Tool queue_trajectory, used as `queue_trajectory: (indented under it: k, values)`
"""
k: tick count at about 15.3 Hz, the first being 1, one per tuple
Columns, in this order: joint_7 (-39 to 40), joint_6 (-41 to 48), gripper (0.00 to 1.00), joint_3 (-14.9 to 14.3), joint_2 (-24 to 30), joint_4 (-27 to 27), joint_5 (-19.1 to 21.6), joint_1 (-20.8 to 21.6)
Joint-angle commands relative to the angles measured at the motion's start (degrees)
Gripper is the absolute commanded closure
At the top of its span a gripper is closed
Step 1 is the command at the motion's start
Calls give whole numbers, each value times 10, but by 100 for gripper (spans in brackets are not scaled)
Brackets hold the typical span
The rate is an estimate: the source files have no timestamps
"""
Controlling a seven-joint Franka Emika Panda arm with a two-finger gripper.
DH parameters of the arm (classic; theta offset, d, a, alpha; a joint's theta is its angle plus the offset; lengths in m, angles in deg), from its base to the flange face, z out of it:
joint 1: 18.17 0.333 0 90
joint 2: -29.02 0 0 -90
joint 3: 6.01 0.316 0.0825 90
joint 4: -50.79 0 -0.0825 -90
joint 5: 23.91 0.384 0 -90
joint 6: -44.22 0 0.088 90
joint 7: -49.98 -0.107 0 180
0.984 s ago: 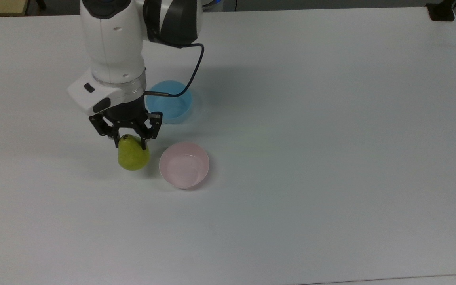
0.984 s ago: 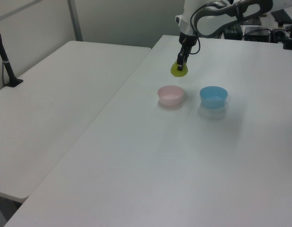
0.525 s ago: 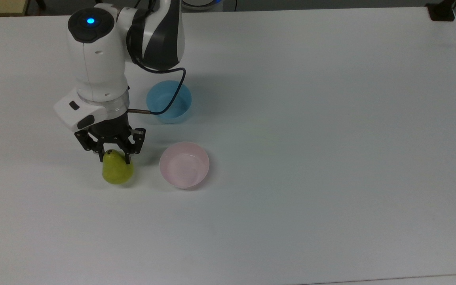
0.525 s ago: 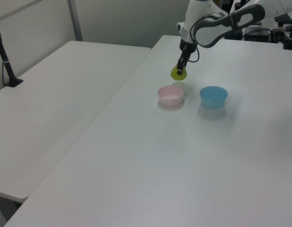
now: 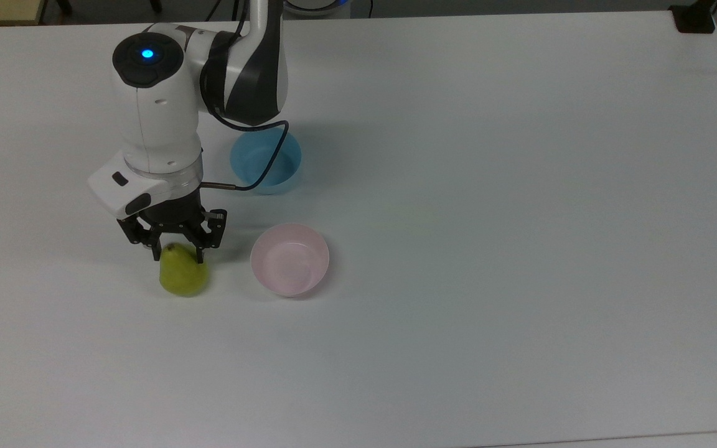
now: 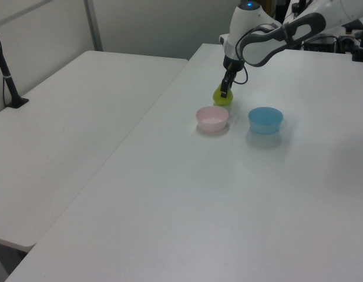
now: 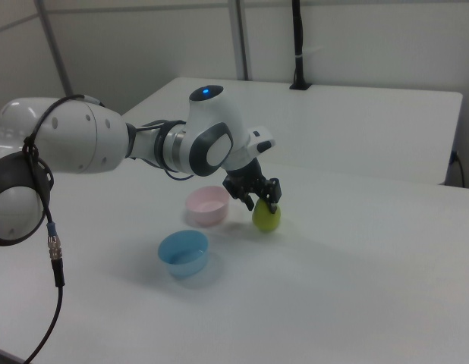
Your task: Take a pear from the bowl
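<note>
The yellow-green pear (image 5: 183, 278) stands upright on or just above the white table, to the top view's left of the pale pink bowl (image 5: 290, 261). My gripper (image 5: 178, 254) points down over the pear, opening around its narrow top, one black finger on each side. The pink bowl has nothing in it. In the left view the pear (image 6: 221, 97) hangs under the gripper (image 6: 225, 92), just behind the pink bowl (image 6: 212, 118). In the right view the pear (image 7: 265, 219) sits beside the pink bowl (image 7: 207, 206), the gripper (image 7: 262, 201) on its top.
A light blue bowl (image 5: 266, 160) stands behind the pink one in the top view, partly crossed by the arm's black cable (image 5: 271, 168). The white table (image 5: 489, 249) stretches wide to the top view's right and front. A second white table (image 6: 58, 117) adjoins on the left view's left.
The gripper carried the pear toward the top view's left, away from the pink bowl, and lowered it to the table. Over the last half second it moved down a little.
</note>
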Motion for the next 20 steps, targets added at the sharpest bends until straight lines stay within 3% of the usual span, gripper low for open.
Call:
queue_trajectory:
  k: [1, 4, 8, 20]
  values:
    - [4, -11, 4, -2, 5, 0, -6, 3]
    - [2, -1, 0, -2, 37, -3, -5, 5]
    - [-1, 99, 0, 4, 97, -3, 1, 13]
    - [-106, 362, 0, 3, 238, -6, 1, 102]
